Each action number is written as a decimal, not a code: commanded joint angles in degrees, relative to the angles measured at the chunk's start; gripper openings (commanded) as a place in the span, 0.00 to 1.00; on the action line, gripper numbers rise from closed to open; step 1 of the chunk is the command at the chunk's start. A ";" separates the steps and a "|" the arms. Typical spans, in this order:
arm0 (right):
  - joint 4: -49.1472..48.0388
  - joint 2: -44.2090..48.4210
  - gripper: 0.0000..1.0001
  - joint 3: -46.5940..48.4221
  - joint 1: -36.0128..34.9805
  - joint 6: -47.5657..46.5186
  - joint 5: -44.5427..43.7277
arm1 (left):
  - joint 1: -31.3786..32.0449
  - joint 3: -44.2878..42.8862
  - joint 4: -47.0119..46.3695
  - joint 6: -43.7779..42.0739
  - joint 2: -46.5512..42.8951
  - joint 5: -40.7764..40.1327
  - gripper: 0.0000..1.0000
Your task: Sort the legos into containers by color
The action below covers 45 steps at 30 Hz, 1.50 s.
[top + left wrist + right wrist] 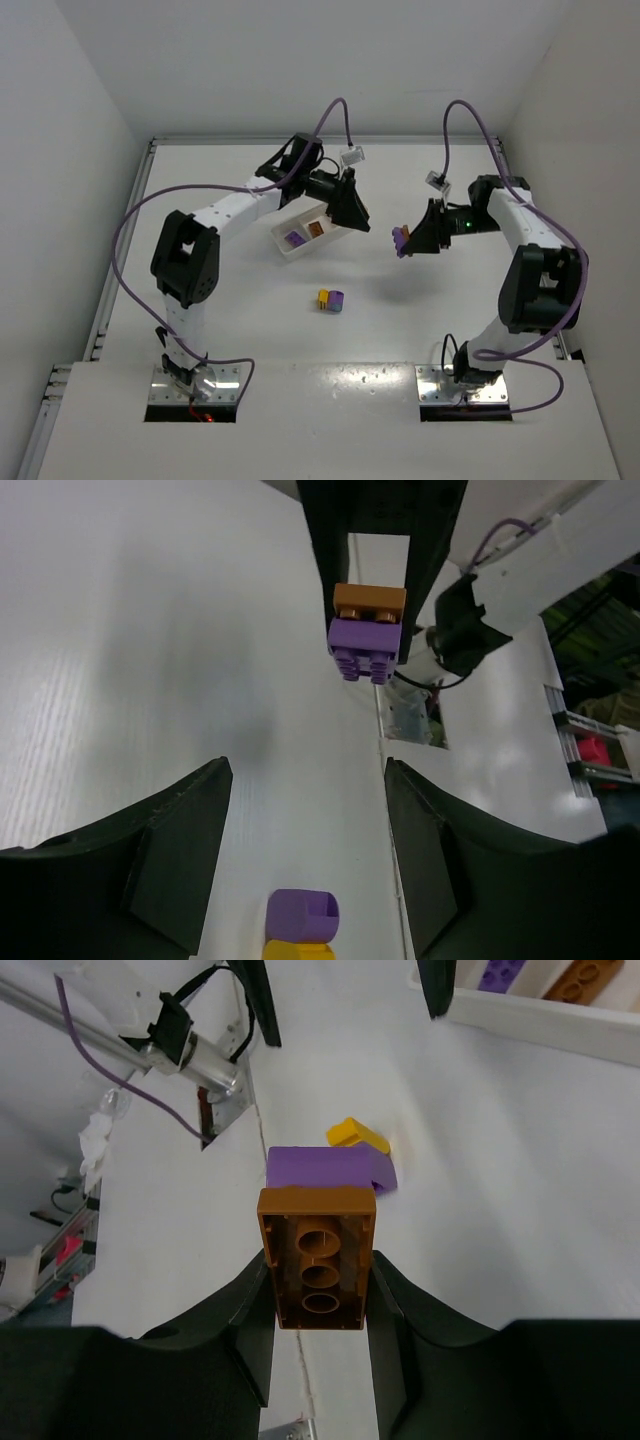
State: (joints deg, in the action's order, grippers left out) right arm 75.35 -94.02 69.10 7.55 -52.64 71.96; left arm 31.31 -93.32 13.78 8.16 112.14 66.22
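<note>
Seen from overhead, the left arm (215, 225) rises from its base at lower left, bends at the elbow and reaches toward the upper centre. The left gripper (356, 212) points right with its fingers spread wide apart. The right arm (530, 250) climbs from lower right and folds back leftward. The right gripper (410, 240) faces the left one across a gap, clamped on a stacked orange and purple lego (401, 239).

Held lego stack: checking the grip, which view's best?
Left wrist: the stack shows both bricks, orange over purple, in the right gripper. Right wrist shows mainly its orange underside; top, a small purple blob.
</note>
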 commanded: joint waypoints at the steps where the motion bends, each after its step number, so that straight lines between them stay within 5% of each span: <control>1: 5.24 -0.38 0.09 3.06 -2.18 -5.63 5.03 | 0.68 1.30 -2.71 0.80 -1.92 7.61 0.69; 29: 5.24 -2.13 0.09 5.25 -8.51 -5.63 5.03 | 5.69 0.77 -3.23 0.19 0.28 9.19 0.69; 45: 5.24 -3.19 0.10 5.25 -9.57 -5.63 5.03 | 6.75 1.30 -3.23 -0.34 0.28 9.19 0.55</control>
State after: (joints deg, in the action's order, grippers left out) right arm 78.22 -97.21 72.62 -1.04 -55.55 73.84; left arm 37.21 -91.85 12.73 9.17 112.40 73.71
